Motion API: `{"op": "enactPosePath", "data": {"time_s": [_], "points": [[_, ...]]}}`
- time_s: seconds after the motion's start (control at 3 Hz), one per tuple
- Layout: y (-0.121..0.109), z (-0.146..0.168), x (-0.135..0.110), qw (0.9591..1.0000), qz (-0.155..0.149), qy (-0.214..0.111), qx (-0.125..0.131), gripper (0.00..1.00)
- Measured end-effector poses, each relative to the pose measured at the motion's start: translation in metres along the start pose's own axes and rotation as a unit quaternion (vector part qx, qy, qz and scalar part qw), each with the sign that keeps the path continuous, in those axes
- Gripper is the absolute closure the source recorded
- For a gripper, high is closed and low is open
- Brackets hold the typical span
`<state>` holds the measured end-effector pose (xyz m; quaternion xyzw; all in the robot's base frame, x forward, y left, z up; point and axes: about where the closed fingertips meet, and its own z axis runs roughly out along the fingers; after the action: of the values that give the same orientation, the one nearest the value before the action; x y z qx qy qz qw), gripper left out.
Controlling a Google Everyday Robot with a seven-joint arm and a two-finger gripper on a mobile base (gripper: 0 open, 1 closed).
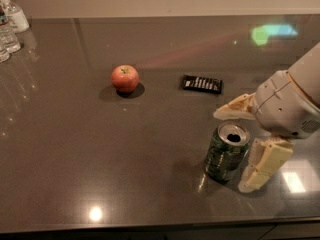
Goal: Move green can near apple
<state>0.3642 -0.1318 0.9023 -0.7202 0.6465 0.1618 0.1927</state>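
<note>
The green can [226, 153] stands upright on the dark table [100, 149] at the front right, its silver top with the pull-tab hole showing. The apple [124, 78], red-orange with a short stem, sits well to the can's far left. My gripper [234, 146] is at the right, open, with one pale finger [235, 108] just behind the can's top and the other finger [264, 165] beside the can's right side. The can stands between the fingers; they are starting to close on it.
A flat black rectangular object [201, 84] lies behind the can, to the right of the apple. Clear water bottles [10, 26] stand at the far left corner. The table's front edge runs along the bottom.
</note>
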Motion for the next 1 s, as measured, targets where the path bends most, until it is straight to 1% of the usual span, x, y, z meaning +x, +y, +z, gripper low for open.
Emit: {"op": "enactPosePath", "data": {"time_s": [0.33,0.67,1.0], "points": [[0.003,0.004,0.001,1.0,-0.003,-0.004,-0.005,0.41],[0.002,0.001,0.0,1.0,0.002,-0.006,-0.006,0.65],[-0.013,-0.008,-0.008,0.9999,0.012,-0.004,0.004,0.88]]}}
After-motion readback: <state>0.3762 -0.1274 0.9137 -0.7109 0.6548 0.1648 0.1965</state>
